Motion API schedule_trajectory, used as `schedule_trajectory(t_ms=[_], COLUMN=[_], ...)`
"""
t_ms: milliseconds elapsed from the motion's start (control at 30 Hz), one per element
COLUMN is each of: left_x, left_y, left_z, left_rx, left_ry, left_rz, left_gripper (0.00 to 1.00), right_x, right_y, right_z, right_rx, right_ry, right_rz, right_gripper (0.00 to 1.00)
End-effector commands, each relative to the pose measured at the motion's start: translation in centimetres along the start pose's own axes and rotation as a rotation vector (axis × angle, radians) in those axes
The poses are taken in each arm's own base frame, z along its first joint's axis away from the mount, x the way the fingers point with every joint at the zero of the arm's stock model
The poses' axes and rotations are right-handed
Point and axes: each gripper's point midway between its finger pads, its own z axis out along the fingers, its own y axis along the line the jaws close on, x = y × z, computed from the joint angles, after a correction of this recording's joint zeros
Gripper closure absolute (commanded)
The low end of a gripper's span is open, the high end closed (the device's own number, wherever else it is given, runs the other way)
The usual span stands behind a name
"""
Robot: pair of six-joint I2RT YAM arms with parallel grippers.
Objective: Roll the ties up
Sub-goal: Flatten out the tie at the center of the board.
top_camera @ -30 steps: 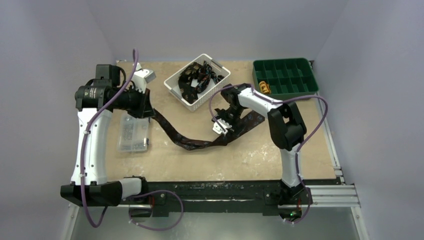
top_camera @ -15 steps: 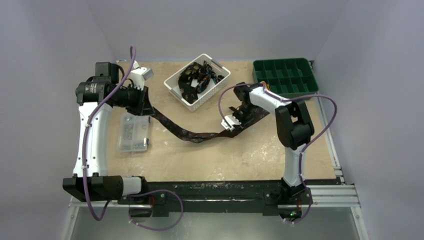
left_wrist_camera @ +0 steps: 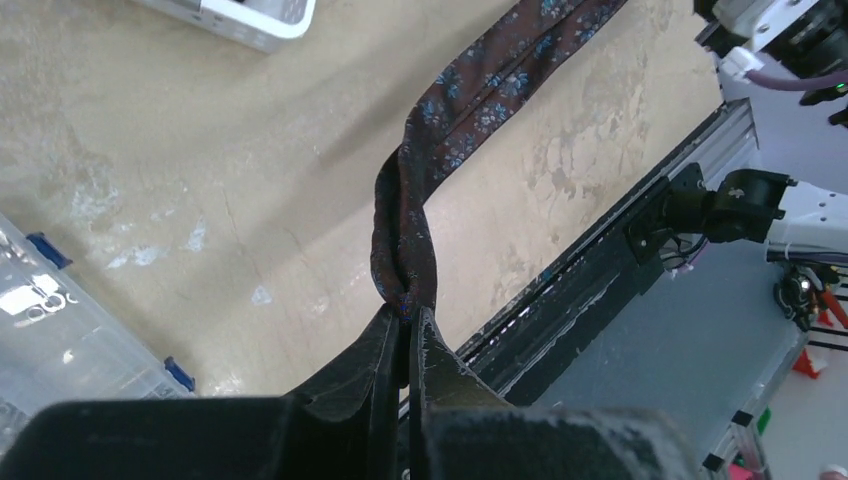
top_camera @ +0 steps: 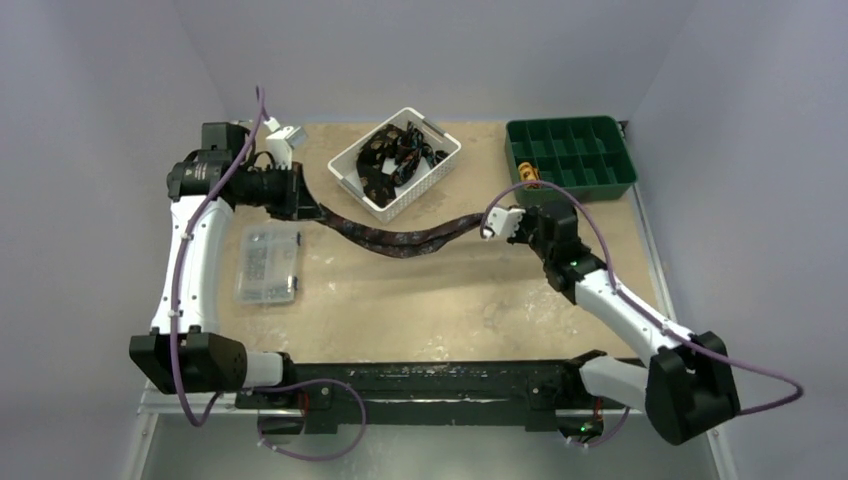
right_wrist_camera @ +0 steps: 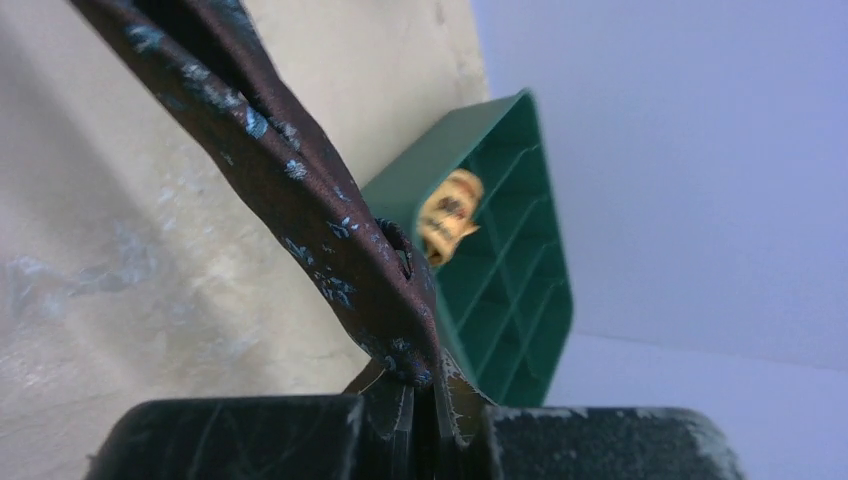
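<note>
One dark brown tie point(top_camera: 400, 238) with small bluish marks hangs between my two grippers above the table. My left gripper point(top_camera: 305, 207) is shut on its left end, where the fabric twists once just past the fingertips point(left_wrist_camera: 408, 315). My right gripper point(top_camera: 487, 222) is shut on the other end, and in the right wrist view the tie point(right_wrist_camera: 300, 190) runs up and away from the closed jaws point(right_wrist_camera: 420, 385). In the left wrist view the tie point(left_wrist_camera: 420, 200) widens toward the right arm. More ties point(top_camera: 398, 155) lie bunched in the white basket point(top_camera: 350, 180).
A green compartment tray point(top_camera: 572, 150) stands at the back right with a yellowish rolled item point(top_camera: 528, 176) in one cell; the tray point(right_wrist_camera: 510, 300) is close behind the right gripper. A clear plastic parts box point(top_camera: 268, 262) lies by the left arm. A black rail point(top_camera: 440, 380) edges the table's front.
The right gripper shut on the tie's end and swung right and up, lifting the tie off the table, still sagging in the middle. The left gripper shifted slightly back, still holding.
</note>
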Motion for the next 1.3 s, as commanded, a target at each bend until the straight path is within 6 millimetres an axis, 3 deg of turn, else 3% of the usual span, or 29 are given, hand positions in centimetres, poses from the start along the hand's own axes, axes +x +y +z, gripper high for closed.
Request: schedule_trajectory(t_ms=[0,133,267,300,467,533,600,700,800,967,1167,1267], left_x=[0.9,2.6,3.0,2.8,3.0,3.7,4.5,5.7,6.7,6.4,5.7,5.6], left_y=[2.7,5.2,7.2,7.6,7.5,7.6,7.9,8.3,8.8,9.9,9.3,8.9], left_z=[2.1,2.9,2.5,2.3,2.3,2.6,2.8,2.9,2.9,2.5,2.6,2.6], left_rx=[-0.037,-0.109,-0.168,-0.178,-0.143,-0.126,-0.128,-0.146,-0.163,-0.178,-0.132,-0.109], left_ry=[0.048,0.107,0.092,0.078,0.083,0.115,0.142,0.169,0.181,0.171,0.170,0.166], left_rz=[-0.099,-0.138,-0.188,-0.194,-0.158,-0.151,-0.152,-0.156,-0.171,-0.197,-0.185,-0.186], left_gripper=[1.00,1.00,1.00,1.00,1.00,0.99,0.96,0.96,0.96,0.97,0.94,0.91], right_x=[3.3,4.5,3.1,2.6,0.2,-1.1,-1.6,-0.6,2.3,6.5,10.1,11.9], right_y=[3.3,4.9,6.1,6.5,9.8,10.2,10.4,9.5,8.2,9.2,12.3,14.0], right_z=[2.2,4.4,4.4,4.2,2.2,0.3,-1.5,-3.3,-4.1,-6.5,-4.5,-2.7], right_rx=[0.058,0.101,0.085,0.057,-0.232,-0.351,-0.454,-0.562,-0.689,-0.877,-0.851,-0.814], right_ry=[0.102,0.134,0.092,0.073,-0.037,-0.083,-0.081,0.027,0.164,0.295,0.471,0.566], right_rz=[0.007,-0.041,-0.048,-0.043,-0.060,-0.057,-0.051,0.064,0.273,0.388,0.435,0.483], right_gripper=[1.00,1.00,1.00,0.96,0.28,0.12,0.06,0.07,0.14,0.20,0.52,0.57])
